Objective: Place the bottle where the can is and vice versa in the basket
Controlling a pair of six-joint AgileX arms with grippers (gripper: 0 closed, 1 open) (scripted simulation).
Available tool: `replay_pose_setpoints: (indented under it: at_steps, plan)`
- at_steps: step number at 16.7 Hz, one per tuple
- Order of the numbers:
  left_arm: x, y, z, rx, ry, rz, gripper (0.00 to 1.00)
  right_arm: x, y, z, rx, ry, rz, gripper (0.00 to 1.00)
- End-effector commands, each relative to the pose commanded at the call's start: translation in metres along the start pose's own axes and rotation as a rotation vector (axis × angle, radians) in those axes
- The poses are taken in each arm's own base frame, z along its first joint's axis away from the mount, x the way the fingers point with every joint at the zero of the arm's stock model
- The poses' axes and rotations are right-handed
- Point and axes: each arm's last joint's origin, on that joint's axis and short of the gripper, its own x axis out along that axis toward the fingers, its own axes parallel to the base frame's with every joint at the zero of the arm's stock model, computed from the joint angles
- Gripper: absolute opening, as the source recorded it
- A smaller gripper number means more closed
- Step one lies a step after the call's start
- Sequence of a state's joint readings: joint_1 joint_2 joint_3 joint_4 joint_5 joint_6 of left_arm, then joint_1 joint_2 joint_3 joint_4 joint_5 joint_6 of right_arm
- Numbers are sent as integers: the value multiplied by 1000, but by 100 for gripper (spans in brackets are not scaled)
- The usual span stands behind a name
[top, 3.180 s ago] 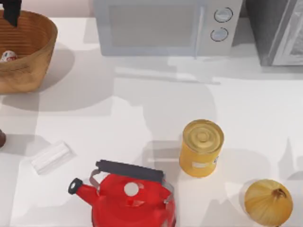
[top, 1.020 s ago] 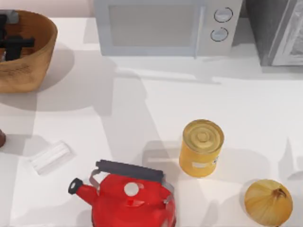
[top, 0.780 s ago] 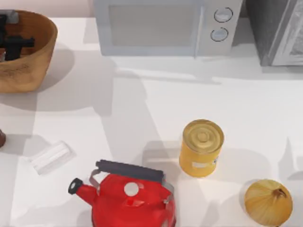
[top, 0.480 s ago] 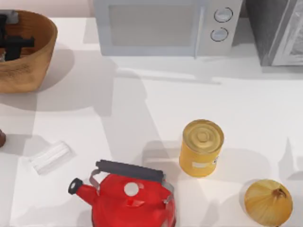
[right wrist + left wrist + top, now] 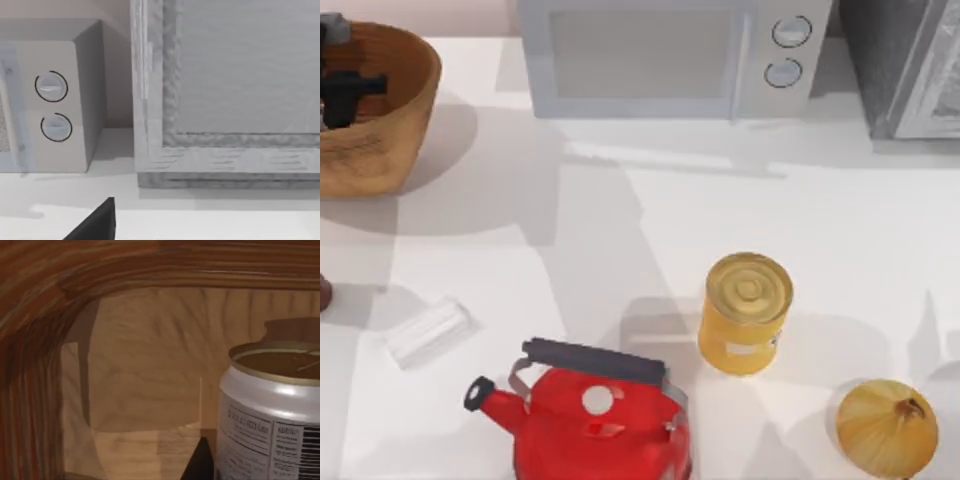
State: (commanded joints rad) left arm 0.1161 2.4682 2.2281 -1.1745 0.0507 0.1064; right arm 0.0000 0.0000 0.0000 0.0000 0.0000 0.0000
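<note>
Left pincer (image 5: 340,95) down inside the basket (image 5: 405,110) at the bench's far-left corner — drink can (image 5: 272,410) upright just beside it in the left wrist view, long axis vertical. Finger state: cannot tell. Yellow can (image 5: 745,312) stands well apart, mid-bench toward the right — nearer the right arm.

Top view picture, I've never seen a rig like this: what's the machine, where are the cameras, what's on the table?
Two simulated robot arms work at a white table. One camera looks down from above; two ride on the arms' wrists. On the table: a wicker basket, microwave, yellow can, red kettle, onion and clear block. The left gripper hangs inside the basket beside the small drink can; whether it grips it, I cannot tell. The right gripper idles facing the microwave.
</note>
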Motion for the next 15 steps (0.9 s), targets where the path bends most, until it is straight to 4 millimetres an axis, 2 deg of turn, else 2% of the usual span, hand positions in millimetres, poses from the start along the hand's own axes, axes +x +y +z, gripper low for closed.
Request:
replay_pose_setpoints:
  at_steps: [3,5,7,9,12,13,15]
  plan:
    - [-33,2,-12,-27,-101,31,0,0,0,0,0,0,0,100]
    - [-69,3,-27,-51,-206,56,0,0,0,0,0,0,0,100]
    - [-112,2,-54,-78,-328,81,0,0,0,0,0,0,0,100]
    - [-156,-3,-95,-100,-472,102,0,0,0,0,0,0,0,100]
    - [-208,-19,-180,-107,-727,119,0,0,0,0,0,0,0,100]
    - [-216,-25,-211,-102,-815,120,0,0,0,0,0,0,0,100]
    - [-214,-36,-270,-81,-975,113,0,0,0,0,0,0,0,100]
